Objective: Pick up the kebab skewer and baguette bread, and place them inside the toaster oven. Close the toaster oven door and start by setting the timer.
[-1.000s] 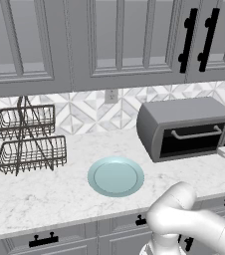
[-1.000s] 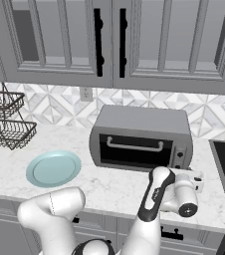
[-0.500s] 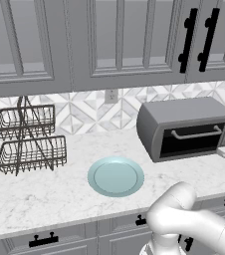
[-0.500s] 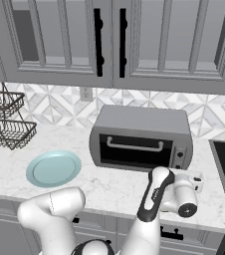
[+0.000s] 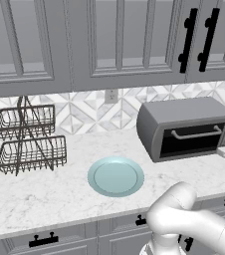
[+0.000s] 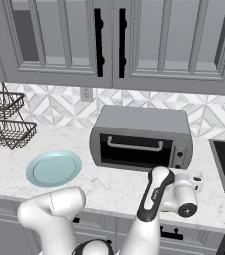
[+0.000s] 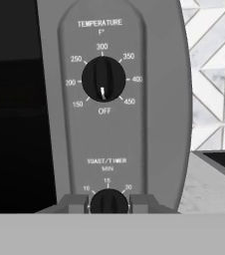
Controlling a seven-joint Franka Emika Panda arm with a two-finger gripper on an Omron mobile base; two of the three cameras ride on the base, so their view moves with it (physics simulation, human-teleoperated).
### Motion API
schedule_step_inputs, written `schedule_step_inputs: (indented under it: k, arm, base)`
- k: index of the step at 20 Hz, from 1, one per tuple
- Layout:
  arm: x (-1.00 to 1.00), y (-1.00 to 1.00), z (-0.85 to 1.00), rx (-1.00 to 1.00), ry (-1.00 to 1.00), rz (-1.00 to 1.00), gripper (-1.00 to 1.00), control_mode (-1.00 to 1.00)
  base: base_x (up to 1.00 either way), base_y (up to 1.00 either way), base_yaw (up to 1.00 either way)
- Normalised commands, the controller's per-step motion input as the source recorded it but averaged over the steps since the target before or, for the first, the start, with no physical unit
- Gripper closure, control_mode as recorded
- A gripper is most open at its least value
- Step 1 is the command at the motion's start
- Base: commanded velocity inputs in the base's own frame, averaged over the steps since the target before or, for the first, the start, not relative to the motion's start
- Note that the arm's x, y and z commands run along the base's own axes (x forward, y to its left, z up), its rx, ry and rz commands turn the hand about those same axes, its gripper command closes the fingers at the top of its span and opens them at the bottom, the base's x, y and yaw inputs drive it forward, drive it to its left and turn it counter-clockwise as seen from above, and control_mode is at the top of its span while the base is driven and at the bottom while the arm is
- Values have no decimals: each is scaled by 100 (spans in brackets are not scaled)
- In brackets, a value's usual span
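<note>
Jaws pinch the timer knob (image 7: 108, 201), bottom centre of hand view; small, rigid, likely slick; I hold its flanks to twist

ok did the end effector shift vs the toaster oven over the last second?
No. In the right base view the end effector sits at the same spot by the toaster oven control strip.

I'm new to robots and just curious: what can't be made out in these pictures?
- Toaster oven interior: dark glass of the toaster oven door hides it in both base views.
- Timer knob: lower half cut off at the hand view's bottom.
- Hand: shut on the timer knob; both fingers cut off there too.
- Control labels: too small in the base views.
</note>
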Motion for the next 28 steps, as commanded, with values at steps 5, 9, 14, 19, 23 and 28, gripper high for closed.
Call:
schedule_step_inputs:
  k: [5,9,14,19,23,28]
  arm:
    - [0,0,0,5,0,0,100,-100]
    - [0,0,0,16,0,0,100,-100]
    - [0,0,0,22,0,-1,100,-100]
    - [0,0,0,24,0,-4,100,-100]
    - [0,0,0,25,0,-5,100,-100]
    - [0,-1,0,26,0,-4,100,-100]
  base:
    - [0,0,0]
    - [0,0,0]
    - [0,0,0]
    - [0,0,0]
    - [0,0,0]
    - [0,0,0]
